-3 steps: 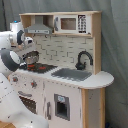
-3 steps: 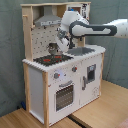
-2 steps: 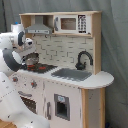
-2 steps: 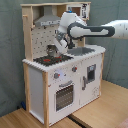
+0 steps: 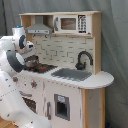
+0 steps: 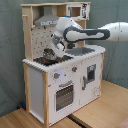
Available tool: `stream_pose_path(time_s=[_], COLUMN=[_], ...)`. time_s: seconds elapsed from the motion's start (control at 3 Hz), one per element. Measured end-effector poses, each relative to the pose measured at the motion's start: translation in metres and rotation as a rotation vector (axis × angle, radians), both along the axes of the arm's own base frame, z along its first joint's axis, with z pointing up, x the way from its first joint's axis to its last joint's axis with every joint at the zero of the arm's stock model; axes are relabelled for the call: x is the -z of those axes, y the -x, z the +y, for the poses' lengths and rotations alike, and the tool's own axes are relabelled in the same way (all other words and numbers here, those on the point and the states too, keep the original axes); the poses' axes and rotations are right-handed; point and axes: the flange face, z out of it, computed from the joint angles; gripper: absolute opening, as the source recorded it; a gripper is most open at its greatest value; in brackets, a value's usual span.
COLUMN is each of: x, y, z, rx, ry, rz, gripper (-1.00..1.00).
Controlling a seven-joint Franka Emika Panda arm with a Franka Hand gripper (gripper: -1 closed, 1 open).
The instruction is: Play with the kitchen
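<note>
The white and light-wood toy kitchen [image 5: 65, 95] [image 6: 50, 85] stands upright in both exterior views. Its black stovetop [image 5: 46, 68] [image 6: 59, 60] with red burners carries a small silver pot [image 5: 31, 63] [image 6: 48, 53]. My gripper [image 5: 29, 56] [image 6: 54, 48] hangs right over that pot, close to its rim or touching it. The white arm covers part of the pegboard back. The black faucet [image 5: 82, 59] and the sink [image 5: 70, 74] lie beside the stove, away from the gripper.
The hood [image 5: 39, 27] and the microwave [image 5: 70, 23] overhang the counter above the arm. The oven door [image 6: 64, 95] is closed. The kitchen rests on a wooden surface [image 6: 102, 107], and a grey curtain hangs behind it.
The gripper has come down from in front of the pegboard toward the stovetop. The kitchen itself has not moved.
</note>
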Motion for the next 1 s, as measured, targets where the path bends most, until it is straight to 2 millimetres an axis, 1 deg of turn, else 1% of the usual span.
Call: stream_pose_path(time_s=[0.33,0.67,1.0], x=[-0.005,0.005,0.004], y=[-0.007,-0.012,-0.012], z=[0.008,0.02,0.02], rx=[-0.019,-0.055,-0.055], ry=[-0.004,0.008,0.008], rz=[-0.015,-0.022,-0.023], gripper=[-1.0,-1.0,1.0])
